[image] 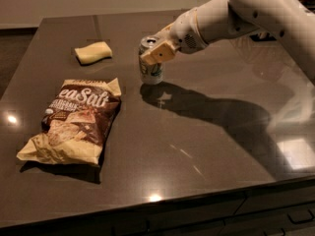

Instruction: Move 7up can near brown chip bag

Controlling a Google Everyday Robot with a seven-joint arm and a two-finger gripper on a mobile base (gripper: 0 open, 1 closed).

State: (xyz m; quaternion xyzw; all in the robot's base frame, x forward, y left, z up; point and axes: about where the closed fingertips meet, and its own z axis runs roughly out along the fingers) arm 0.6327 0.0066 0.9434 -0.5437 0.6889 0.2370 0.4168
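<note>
The 7up can (151, 72), silver-white and green with a pull-tab top, stands upright at or just above the dark table, right of the bag's top edge. My gripper (156, 53) reaches in from the upper right and is shut on the can's upper part; a tan finger pad (158, 53) covers its front. The brown chip bag (78, 119), with white "Sea Salt" lettering, lies flat at the left front. A short gap of table separates the can from the bag.
A yellow sponge (92, 52) lies at the back left, left of the can. My white arm (236, 14) crosses the back right. The table's front edge (162, 200) runs along the bottom, with cabinet fronts below.
</note>
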